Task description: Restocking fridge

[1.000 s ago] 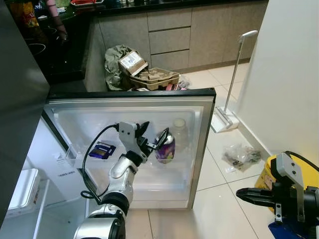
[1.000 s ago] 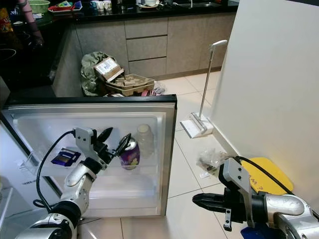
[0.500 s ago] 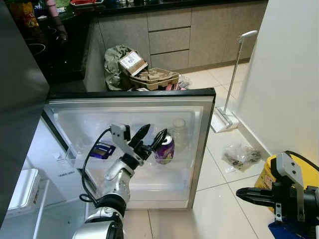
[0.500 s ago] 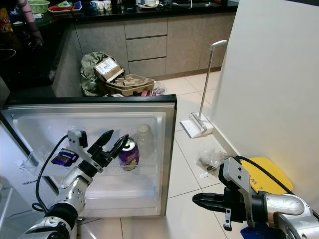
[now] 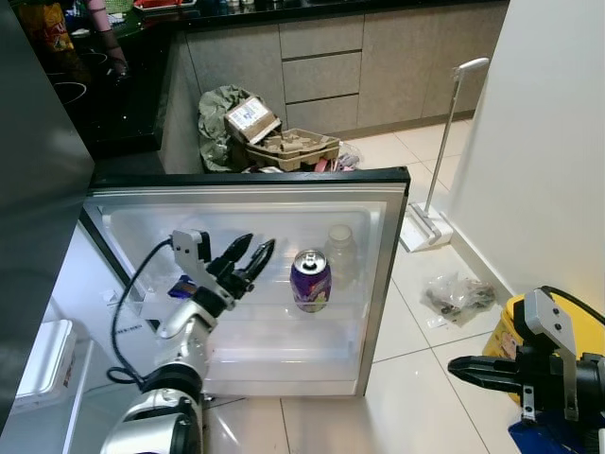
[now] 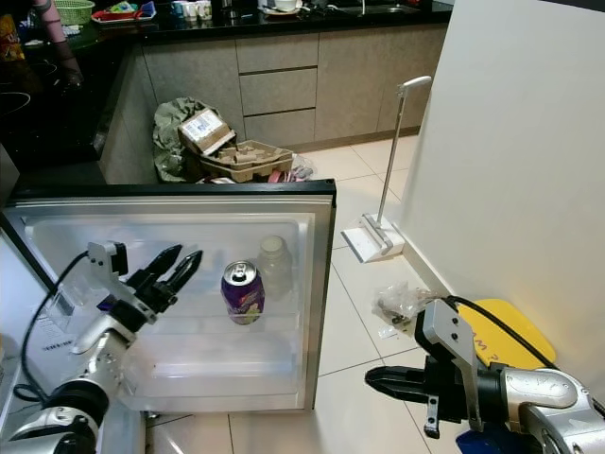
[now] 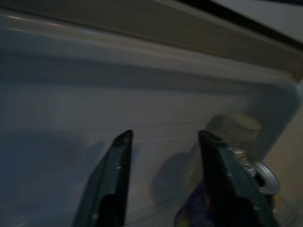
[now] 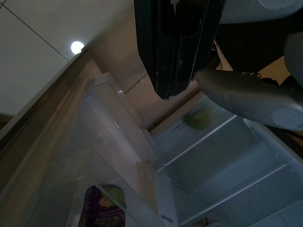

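Note:
A purple drink can (image 5: 311,281) stands upright in the shelf of the open fridge door (image 5: 246,178), beside a clear plastic bottle (image 5: 340,252). My left gripper (image 5: 253,248) hovers open and holding nothing, a short way left of the can and apart from it. The left wrist view looks between its two spread fingers (image 7: 112,179) at the door's white inner wall, with the can (image 7: 236,208) and the bottle (image 7: 232,128) off to one side. My right gripper (image 6: 378,380) hangs shut and low over the floor tiles at the right.
A blue packet (image 6: 104,305) lies in the door shelf behind my left arm. A white broom and dustpan (image 5: 430,222) lean on the right wall, near a plastic bag (image 5: 456,293). Cardboard boxes and trash (image 5: 284,144) sit beyond the door. A pink bottle stands on the counter far left.
My left gripper has let go of the can and drawn back to the left, still open. The can now stands free in the door shelf. The right arm has not moved.

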Tool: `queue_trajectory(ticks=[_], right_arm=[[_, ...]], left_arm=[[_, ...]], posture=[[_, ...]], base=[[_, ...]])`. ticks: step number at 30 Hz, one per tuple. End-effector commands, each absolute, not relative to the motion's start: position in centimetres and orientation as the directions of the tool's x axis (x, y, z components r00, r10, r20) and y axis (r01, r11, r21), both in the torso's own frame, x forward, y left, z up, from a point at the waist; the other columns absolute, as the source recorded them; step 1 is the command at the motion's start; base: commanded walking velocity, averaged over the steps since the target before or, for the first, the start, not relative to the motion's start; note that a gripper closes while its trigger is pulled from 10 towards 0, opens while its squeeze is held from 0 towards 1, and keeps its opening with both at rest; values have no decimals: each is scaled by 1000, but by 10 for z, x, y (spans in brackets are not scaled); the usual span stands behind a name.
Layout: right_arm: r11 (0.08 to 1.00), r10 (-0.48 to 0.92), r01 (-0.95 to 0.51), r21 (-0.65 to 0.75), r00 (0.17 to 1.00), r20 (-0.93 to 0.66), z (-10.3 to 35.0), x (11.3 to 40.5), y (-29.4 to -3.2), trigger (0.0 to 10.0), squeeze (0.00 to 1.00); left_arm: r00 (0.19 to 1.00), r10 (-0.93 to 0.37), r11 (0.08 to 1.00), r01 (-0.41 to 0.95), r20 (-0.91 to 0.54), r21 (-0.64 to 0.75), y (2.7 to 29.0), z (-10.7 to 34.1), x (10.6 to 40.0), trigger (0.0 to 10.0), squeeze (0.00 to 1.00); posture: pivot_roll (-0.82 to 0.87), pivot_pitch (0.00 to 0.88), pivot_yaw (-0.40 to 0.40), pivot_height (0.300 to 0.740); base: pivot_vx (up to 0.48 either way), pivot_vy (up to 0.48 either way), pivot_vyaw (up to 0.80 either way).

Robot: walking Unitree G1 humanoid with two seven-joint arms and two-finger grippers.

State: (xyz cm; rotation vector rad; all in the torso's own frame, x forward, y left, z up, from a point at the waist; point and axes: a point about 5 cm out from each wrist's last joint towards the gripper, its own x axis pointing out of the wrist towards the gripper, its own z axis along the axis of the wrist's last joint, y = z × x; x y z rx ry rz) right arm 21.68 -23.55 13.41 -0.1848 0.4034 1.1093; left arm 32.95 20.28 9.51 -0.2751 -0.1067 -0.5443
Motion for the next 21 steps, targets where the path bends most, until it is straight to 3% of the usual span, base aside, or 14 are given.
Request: queue_trajectory(ticks=[1, 14, 15, 16, 17, 21], right_arm=[[446, 829, -893, 59, 387, -404, 136, 218, -237, 10000, 0], [447, 828, -893, 52, 391, -403, 137, 218, -237, 10000, 0], [445, 829, -894, 53, 389, -402, 138, 218, -237, 10000, 0], [444, 830, -894, 53, 389, -401, 138, 218, -237, 10000, 0], [444, 830, -895, 52, 388, -400, 138, 218, -237, 10000, 0], [440, 833, -896, 52, 386, -396, 139, 218, -235, 10000, 0]], left_arm=[[855, -505, 838, 518, 117, -173, 210, 92, 327, 0, 0], [810, -585, 811, 585, -43, -4, 187, 77, 323, 0, 0], [807, -588, 807, 590, -60, 15, 184, 75, 323, 2745, 0], [804, -590, 805, 593, -72, 29, 183, 74, 323, 2745, 0], [811, -577, 810, 584, -100, 63, 182, 72, 323, 10000, 0], [840, -518, 831, 539, -160, 138, 187, 68, 325, 10000, 0]], posture=[[-27, 0, 32, 740], [-36, 0, 33, 740], [-36, 0, 33, 740], [-36, 0, 33, 740], [-37, 0, 33, 740], [-38, 0, 34, 740]], base=[[0, 0, 0], [0, 0, 0], [0, 0, 0], [0, 0, 0], [0, 0, 0], [0, 0, 0]])
